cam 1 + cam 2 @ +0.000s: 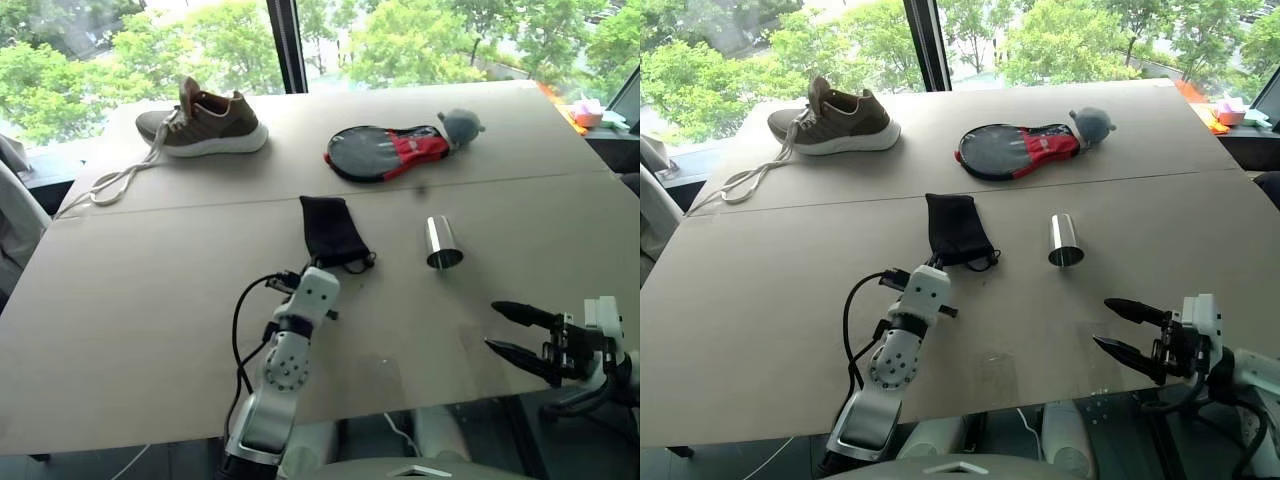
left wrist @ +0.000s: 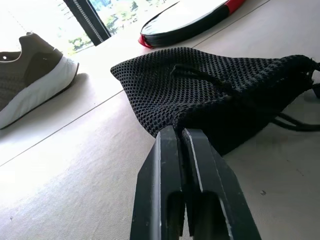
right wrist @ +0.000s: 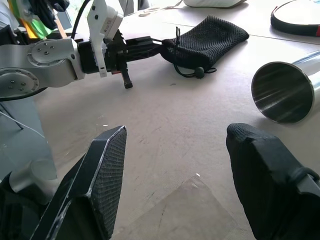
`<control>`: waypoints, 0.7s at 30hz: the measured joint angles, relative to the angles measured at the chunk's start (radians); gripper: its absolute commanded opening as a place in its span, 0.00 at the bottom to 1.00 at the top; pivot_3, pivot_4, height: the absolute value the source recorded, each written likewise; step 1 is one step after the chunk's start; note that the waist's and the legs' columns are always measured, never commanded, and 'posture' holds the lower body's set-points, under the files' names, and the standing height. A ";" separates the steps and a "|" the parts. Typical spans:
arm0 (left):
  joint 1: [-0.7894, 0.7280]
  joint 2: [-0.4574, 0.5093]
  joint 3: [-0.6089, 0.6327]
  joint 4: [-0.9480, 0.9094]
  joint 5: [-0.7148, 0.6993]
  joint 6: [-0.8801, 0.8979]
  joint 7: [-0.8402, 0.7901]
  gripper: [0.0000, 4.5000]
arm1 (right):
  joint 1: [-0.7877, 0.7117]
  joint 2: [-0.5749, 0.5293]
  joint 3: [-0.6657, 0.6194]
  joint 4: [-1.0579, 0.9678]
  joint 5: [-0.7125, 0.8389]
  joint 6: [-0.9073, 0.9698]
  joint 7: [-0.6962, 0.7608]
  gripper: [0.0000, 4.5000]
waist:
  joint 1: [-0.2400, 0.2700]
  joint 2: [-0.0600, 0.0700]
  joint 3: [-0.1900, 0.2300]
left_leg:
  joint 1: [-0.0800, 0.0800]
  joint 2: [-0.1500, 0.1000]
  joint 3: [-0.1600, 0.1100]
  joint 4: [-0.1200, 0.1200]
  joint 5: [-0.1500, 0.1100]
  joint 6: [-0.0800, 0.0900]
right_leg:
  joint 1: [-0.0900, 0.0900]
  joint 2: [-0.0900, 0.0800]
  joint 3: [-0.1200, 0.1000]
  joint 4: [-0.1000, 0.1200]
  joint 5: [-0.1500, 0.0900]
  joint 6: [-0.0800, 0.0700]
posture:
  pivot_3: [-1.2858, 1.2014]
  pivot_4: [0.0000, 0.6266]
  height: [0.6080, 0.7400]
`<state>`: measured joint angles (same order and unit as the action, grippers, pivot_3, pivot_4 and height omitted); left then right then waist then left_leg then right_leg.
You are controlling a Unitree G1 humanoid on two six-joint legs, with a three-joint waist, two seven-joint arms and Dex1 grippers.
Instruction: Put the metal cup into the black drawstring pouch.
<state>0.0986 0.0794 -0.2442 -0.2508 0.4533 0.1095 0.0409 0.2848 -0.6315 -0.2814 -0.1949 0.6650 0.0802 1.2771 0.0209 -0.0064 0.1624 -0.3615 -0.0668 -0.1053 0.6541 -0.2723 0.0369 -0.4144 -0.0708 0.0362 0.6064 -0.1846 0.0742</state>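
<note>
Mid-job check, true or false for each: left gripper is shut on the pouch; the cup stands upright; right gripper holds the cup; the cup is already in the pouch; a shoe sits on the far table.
1. The left gripper is shut on the pouch: true, at its near edge.
2. The cup stands upright: false, it lies on its side.
3. The right gripper holds the cup: false, it is open and apart from the cup.
4. The cup is in the pouch: false, it lies beside it on the table.
5. A shoe sits on the far table: true.
</note>
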 measured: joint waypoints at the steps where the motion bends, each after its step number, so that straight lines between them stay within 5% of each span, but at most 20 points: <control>1: -0.003 0.000 0.003 0.003 -0.005 0.001 0.000 0.01 | 0.000 0.002 0.000 0.000 0.000 0.000 -0.001 0.72 | -0.001 0.000 0.000 | 0.000 0.000 0.000 0.000 0.000 0.000 | 0.000 0.000 0.000 0.000 0.000 0.000 | 0.52 0.24 1.00; 7: -0.006 -0.011 0.029 -0.009 -0.080 0.037 -0.050 0.01 | -0.057 0.033 0.024 -0.033 -0.034 -0.002 -0.076 0.72 | -0.006 0.000 0.000 | 0.000 0.000 0.000 0.000 0.000 0.000 | 0.000 0.000 0.000 0.001 0.000 0.000 | 0.52 0.24 1.00; 15: -0.073 -0.050 0.042 -0.106 -0.177 0.208 -0.140 0.01 | -0.268 0.157 0.197 -0.082 -0.452 -0.023 -0.506 0.72 | -0.004 0.000 0.000 | -0.001 0.000 -0.001 0.000 0.001 -0.001 | -0.001 0.000 -0.001 0.001 0.000 0.000 | 0.52 0.24 1.00; 21: -0.118 -0.075 0.048 -0.147 -0.229 0.307 -0.169 0.00 | -0.301 0.189 0.252 0.014 -0.621 -0.018 -0.684 0.66 | -0.005 0.000 0.000 | -0.002 -0.001 0.000 0.000 0.003 -0.005 | -0.002 0.000 0.000 0.000 0.002 -0.004 | 0.52 0.24 1.00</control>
<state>-0.0199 0.0049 -0.1966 -0.3979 0.2243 0.4167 -0.1277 -0.0160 -0.4429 -0.0298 -0.1810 0.0435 0.0620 0.5935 0.0155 -0.0068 0.1624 -0.3634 -0.0682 -0.1058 0.6543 -0.2697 0.0320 -0.4160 -0.0707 0.0357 0.6064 -0.1822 0.0698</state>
